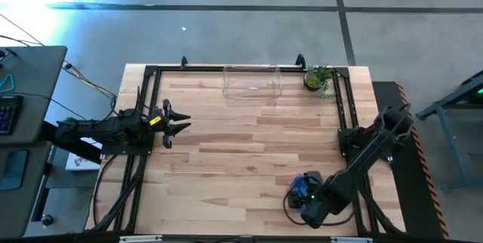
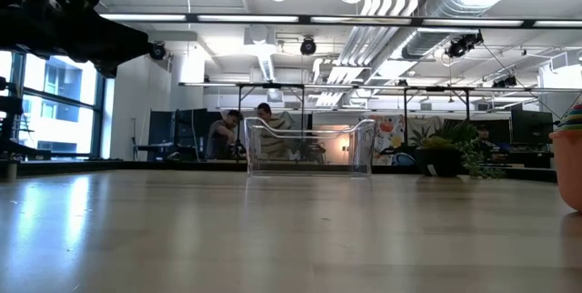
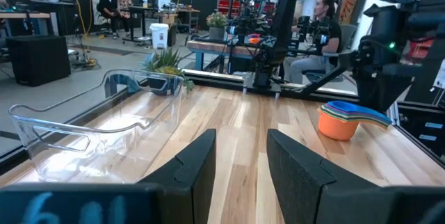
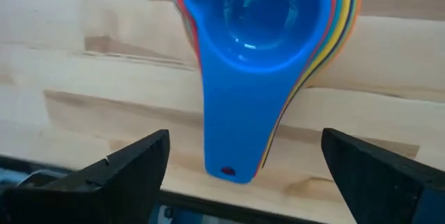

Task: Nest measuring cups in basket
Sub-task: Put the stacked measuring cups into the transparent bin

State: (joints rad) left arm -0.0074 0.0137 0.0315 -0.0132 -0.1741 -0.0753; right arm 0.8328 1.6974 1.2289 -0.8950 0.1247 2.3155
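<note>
on the wooden table (image 1: pixel 226 160) my basket (image 1: pixel 251 83) sits empty at the far edge beside a potted plant (image 1: pixel 319 78). the measuring cups (image 4: pixel 261 36) are already stacked (blue on top) near the front edge, under my right gripper (image 4: pixel 243 165), which hangs wide open, holding nothing. left gripper (image 1: pixel 179 123) waits open at the left. the lift and drop remain.
</note>
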